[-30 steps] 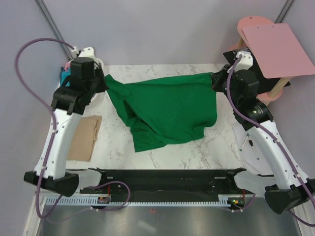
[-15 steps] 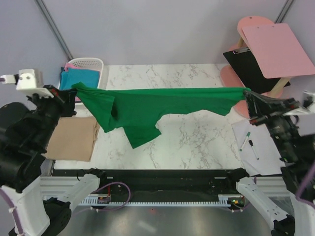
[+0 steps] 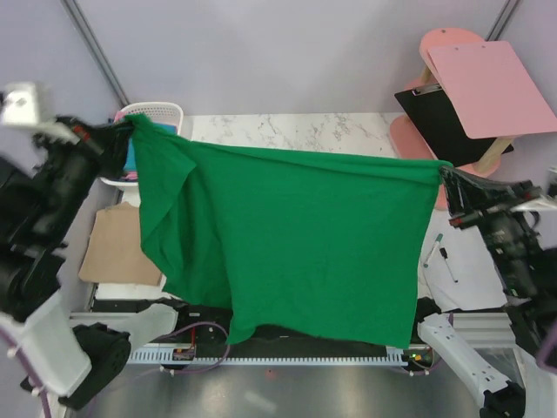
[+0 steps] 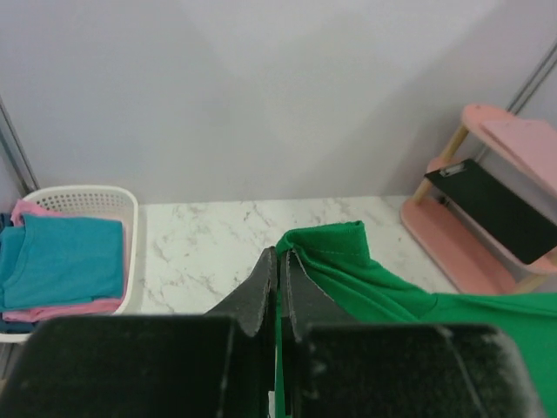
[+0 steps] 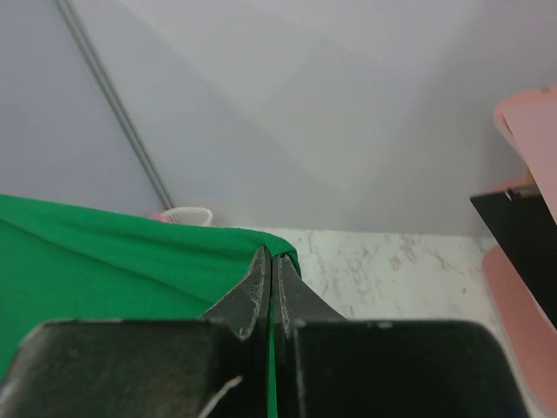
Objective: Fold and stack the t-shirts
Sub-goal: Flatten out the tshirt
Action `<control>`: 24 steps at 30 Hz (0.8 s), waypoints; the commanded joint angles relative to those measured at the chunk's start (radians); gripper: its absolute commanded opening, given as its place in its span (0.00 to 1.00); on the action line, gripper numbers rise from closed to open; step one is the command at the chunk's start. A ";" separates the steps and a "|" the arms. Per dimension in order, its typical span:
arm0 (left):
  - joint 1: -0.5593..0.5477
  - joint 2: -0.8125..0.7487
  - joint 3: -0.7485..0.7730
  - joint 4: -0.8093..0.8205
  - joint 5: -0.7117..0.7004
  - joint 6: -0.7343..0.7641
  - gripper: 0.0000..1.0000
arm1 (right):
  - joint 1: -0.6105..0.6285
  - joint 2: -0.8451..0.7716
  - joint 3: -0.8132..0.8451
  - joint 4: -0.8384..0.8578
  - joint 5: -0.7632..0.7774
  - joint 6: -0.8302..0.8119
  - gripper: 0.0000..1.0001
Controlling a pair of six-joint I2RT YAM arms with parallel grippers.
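The bright green t-shirt (image 3: pixel 296 244) hung in the air as a broad, mostly smooth sheet of soft cloth, stretched between the two arms over the near side of the white marble-patterned table (image 3: pixel 296 131). Its top edge sagged slightly in the middle and its lower hem dropped in front of the arm bases. Along its left side a flap was folded over, with long soft creases. The left gripper (image 4: pixel 278 261) had its dark, tapered fingers pressed tight together on a stitched edge at the shirt's upper left corner, the cloth bunching above the tips. The right gripper (image 5: pixel 271 257) was likewise clamped with no gap on the upper right corner, a thin line of green running down between its fingers. A tan t-shirt (image 3: pixel 117 248) lay flat on the left of the table, partly hidden behind the hanging cloth. At the far left corner stood a white plastic basket (image 4: pixel 87 193) with a slotted rim, holding a folded teal t-shirt (image 4: pixel 61 261) on top of a pink t-shirt (image 4: pixel 52 306). To the right, a black clipboard (image 3: pixel 444 117) rested on a pink shelf (image 3: pixel 487 83).
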 commanded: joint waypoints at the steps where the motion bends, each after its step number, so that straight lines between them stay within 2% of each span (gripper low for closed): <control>1: 0.007 0.232 -0.040 -0.022 -0.039 0.070 0.02 | -0.006 0.125 -0.156 0.029 0.192 0.000 0.00; 8: 0.006 0.520 -0.268 0.105 0.030 0.076 0.02 | -0.007 0.401 -0.362 0.175 0.263 0.045 0.00; 10: 0.006 0.675 -0.269 0.122 0.019 0.084 0.02 | -0.006 0.536 -0.388 0.223 0.289 0.054 0.00; 12: 0.006 0.799 -0.212 0.120 -0.005 0.084 0.02 | -0.010 0.684 -0.388 0.262 0.323 0.060 0.00; 13: 0.007 0.924 -0.183 0.122 -0.016 0.084 0.02 | -0.012 0.735 -0.379 0.297 0.337 0.058 0.00; 15: 0.007 1.031 -0.062 0.114 -0.032 0.072 0.02 | -0.021 0.884 -0.348 0.346 0.355 0.060 0.00; 16: 0.009 1.132 -0.013 0.105 -0.033 0.066 0.02 | -0.027 0.933 -0.330 0.353 0.360 0.065 0.00; 18: 0.007 1.201 0.116 0.088 -0.035 0.066 0.02 | -0.050 1.046 -0.279 0.373 0.342 0.075 0.00; 19: 0.009 1.240 0.151 0.090 -0.038 0.066 0.11 | -0.058 1.073 -0.267 0.386 0.332 0.081 0.00; 20: 0.009 1.257 0.203 0.091 -0.041 0.070 0.25 | -0.071 1.099 -0.256 0.409 0.319 0.081 0.00; 22: 0.012 1.272 0.234 0.108 -0.082 0.076 0.90 | -0.082 1.170 -0.205 0.443 0.296 0.083 0.00; 23: 0.010 1.274 0.234 0.114 -0.094 0.081 0.99 | -0.090 1.194 -0.179 0.442 0.285 0.080 0.00; 24: 0.012 1.271 0.228 0.117 -0.101 0.085 1.00 | -0.095 1.243 -0.126 0.425 0.277 0.075 0.00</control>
